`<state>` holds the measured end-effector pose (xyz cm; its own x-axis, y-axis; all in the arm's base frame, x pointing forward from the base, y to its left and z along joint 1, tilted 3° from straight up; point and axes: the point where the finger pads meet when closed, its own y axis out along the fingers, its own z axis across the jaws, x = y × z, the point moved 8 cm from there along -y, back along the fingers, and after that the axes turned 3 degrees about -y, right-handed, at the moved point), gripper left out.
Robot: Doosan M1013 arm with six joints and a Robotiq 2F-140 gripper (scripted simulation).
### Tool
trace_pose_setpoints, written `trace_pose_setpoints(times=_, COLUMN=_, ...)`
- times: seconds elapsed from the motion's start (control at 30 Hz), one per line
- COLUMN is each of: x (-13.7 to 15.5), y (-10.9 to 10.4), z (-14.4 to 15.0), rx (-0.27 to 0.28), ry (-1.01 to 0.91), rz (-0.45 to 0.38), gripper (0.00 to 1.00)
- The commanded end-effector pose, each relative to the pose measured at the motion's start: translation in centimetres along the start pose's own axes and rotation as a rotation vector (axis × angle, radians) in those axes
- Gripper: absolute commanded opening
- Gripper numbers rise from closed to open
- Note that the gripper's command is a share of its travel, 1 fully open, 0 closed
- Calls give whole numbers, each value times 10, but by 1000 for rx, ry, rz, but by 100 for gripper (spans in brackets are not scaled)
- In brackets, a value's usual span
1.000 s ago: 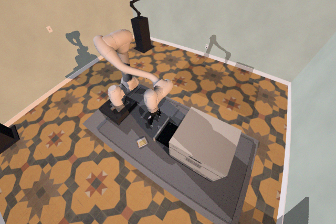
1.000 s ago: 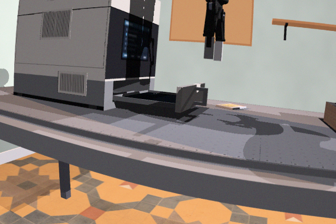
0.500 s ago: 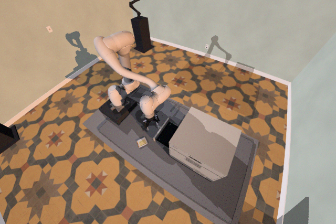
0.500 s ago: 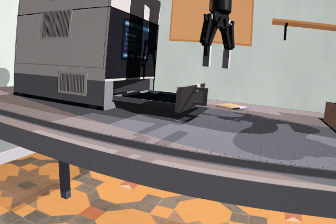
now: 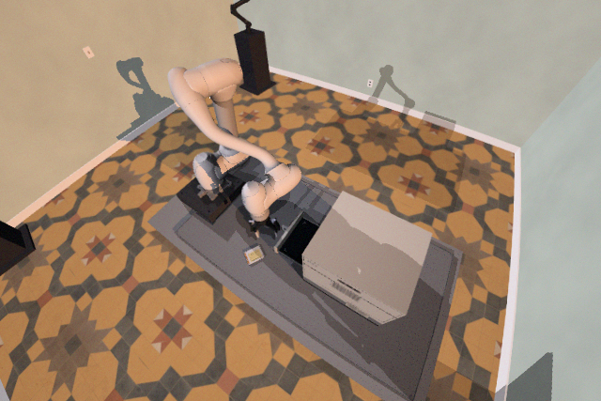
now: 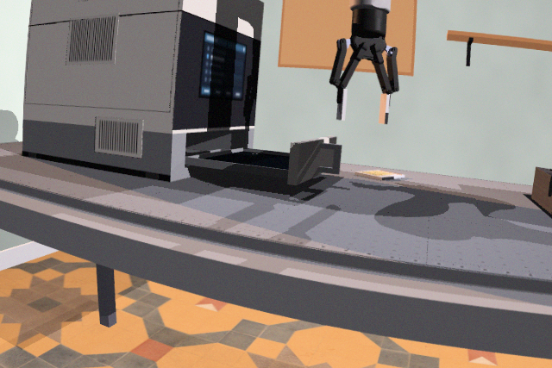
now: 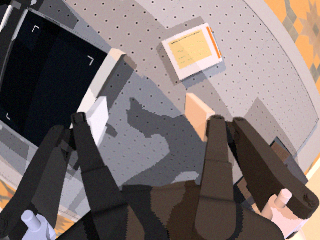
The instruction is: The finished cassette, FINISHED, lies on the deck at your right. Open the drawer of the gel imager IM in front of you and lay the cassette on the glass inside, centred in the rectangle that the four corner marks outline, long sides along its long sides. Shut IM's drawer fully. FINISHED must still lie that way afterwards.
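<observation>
Beside the one open drawer (image 5: 297, 239) (image 6: 249, 163) (image 7: 45, 70), one cassette (image 5: 254, 254) (image 6: 379, 175) (image 7: 192, 51) lies flat; above, one gripper (image 5: 265, 235) (image 6: 363, 121) (image 7: 146, 105) hangs released, two fingertips (image 6: 383, 108) apart

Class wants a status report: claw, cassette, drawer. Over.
Claw open, holding nothing. Cassette flat on deck. Drawer open, no cassette inside.

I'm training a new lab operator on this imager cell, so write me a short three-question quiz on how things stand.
1. True or false: the cassette lies inside the drawer.
2. Fill in: between its fingers, the gripper holds ____.
3. Which is the drawer? A) fully shut B) pulled out C) detached from the imager

Key: 1 false; 2 nothing; 3 B
</observation>
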<state>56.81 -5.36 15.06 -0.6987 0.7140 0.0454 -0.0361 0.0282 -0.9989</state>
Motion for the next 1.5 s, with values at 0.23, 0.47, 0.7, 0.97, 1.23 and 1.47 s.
trace_pose_setpoints(times=0.23, x=-22, y=16, z=29, rx=3, ry=374, rz=3, gripper=68)
trace_pose_setpoints(times=0.47, x=-35, y=26, z=48, rx=3, ry=541, rz=4, gripper=68)
trace_pose_setpoints(times=0.7, x=-46, y=36, z=67, rx=2, ry=774, rz=4, gripper=68)
trace_pose_setpoints(times=0.97, x=-56, y=45, z=85, rx=2, ry=974, rz=4, gripper=68)
trace_pose_setpoints(times=1.23, x=-61, y=51, z=97, rx=2, ry=1118, rz=3, gripper=68)
trace_pose_setpoints(times=1.47, x=-61, y=51, z=97, rx=2, ry=1118, rz=3, gripper=68)
